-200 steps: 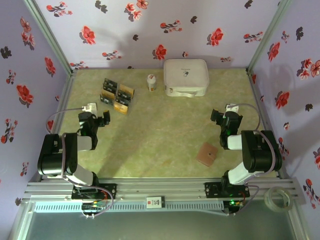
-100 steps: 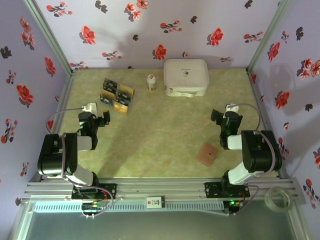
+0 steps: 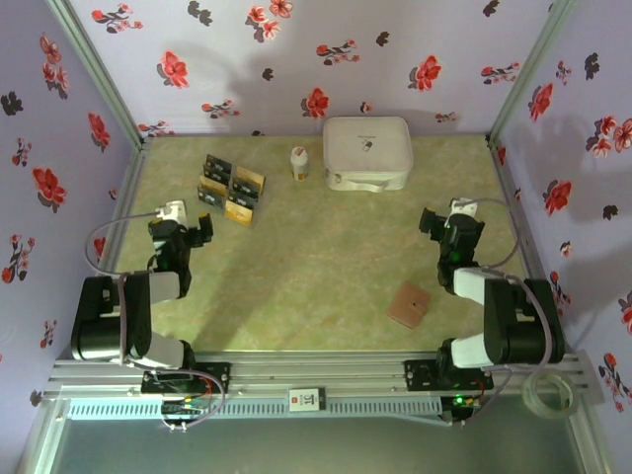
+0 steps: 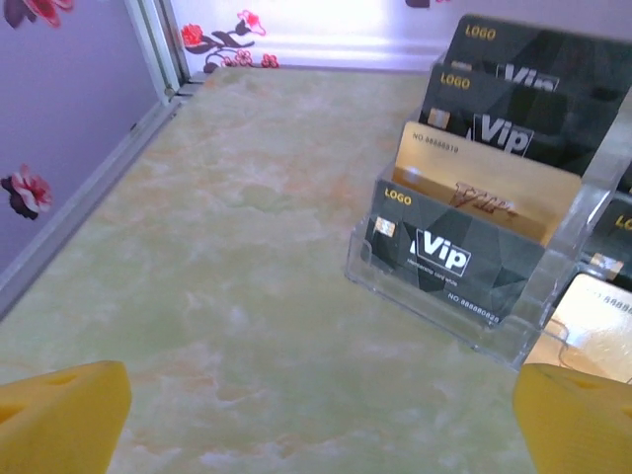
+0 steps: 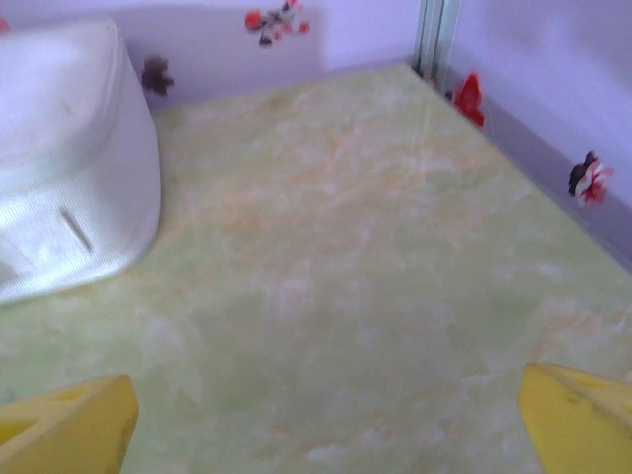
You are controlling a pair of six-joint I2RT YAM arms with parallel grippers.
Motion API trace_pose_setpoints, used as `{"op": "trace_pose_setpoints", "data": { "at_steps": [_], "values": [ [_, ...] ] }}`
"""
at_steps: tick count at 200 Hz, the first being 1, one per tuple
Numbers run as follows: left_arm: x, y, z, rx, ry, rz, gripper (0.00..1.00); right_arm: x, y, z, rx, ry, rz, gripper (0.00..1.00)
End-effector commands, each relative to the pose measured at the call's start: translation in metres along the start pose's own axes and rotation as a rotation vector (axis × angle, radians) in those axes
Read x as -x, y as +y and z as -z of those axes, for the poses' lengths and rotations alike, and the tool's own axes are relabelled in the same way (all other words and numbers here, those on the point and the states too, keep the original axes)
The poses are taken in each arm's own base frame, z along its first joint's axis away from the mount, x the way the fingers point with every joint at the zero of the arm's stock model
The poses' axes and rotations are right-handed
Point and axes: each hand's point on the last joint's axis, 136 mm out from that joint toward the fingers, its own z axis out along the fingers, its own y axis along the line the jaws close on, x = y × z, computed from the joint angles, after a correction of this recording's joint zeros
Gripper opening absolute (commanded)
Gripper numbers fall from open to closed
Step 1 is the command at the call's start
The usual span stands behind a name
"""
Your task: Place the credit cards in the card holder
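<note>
Top view. The credit cards [image 3: 230,193] stand in a clear tiered stand [image 3: 244,211] at the far left of the table [image 3: 316,257]. The left gripper [image 3: 200,228] sits just on the near side of them, jaws spread and holding nothing. The cards lie ahead of it and a little to its right. The card holder [image 3: 407,304] lies flat at the near right, turned corner-on, close beside the right arm's lower links. The right gripper [image 3: 432,219] is farther out than the holder, spread and empty, facing away from it toward the white case [image 3: 367,153]. The left arm is much nearer the cards and the right arm nearer the holder.

Left wrist. Yellow fingertips [image 4: 59,415] sit wide apart in the bottom corners. Black and gold cards rise in steps at upper right, faces toward the camera. Their long edges run across the view, slanting down to the right. The likely reach is forward and rightward, gripping a top edge.

Right wrist. The fingertips are wide apart over bare tabletop, with the white case at the left edge. The arm would likely have to draw back and turn to reach the holder.
</note>
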Motion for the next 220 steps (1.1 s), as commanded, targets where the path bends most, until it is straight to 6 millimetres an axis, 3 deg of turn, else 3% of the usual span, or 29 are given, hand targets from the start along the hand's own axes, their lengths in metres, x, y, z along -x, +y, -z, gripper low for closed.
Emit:
{"op": "trace_pose_setpoints", "data": {
  "at_steps": [1, 27, 58, 77, 100, 136, 163, 220],
  "values": [
    [0.02, 0.01, 0.011, 0.056, -0.028, 0.026, 1.0, 0.022, -0.011, 0.011, -0.067, 0.011, -0.106, 0.99],
    [0.042, 0.022, 0.027, 0.112, -0.028, 0.128, 1.0, 0.036, -0.034, 0.034, -0.207, 0.053, -0.389, 0.99],
    [0.061, 0.018, 0.047, 0.11, 0.09, 0.36, 1.0, 0.032, 0.005, 0.05, 0.011, 0.196, -0.468, 0.99],
    [0.065, -0.005, 0.058, 0.048, 0.173, 0.415, 1.0, 0.017, 0.024, 0.063, 0.089, 0.33, -0.53, 0.99],
    [0.061, -0.04, 0.073, -0.015, 0.28, 0.344, 1.0, -0.012, 0.033, 0.088, 0.096, 0.499, -0.539, 0.92],
    [0.046, -0.094, 0.104, -0.131, 0.385, 0.258, 1.0, -0.064, 0.018, 0.137, -0.019, 0.679, -0.458, 0.92],
    [0.034, -0.121, 0.123, -0.187, 0.396, 0.212, 1.0, -0.095, 0.012, 0.17, -0.04, 0.749, -0.455, 0.91],
    [0.026, -0.171, 0.13, -0.265, 0.432, 0.056, 1.0, -0.139, 0.009, 0.197, -0.073, 0.897, -0.437, 0.89]
  ]
}}
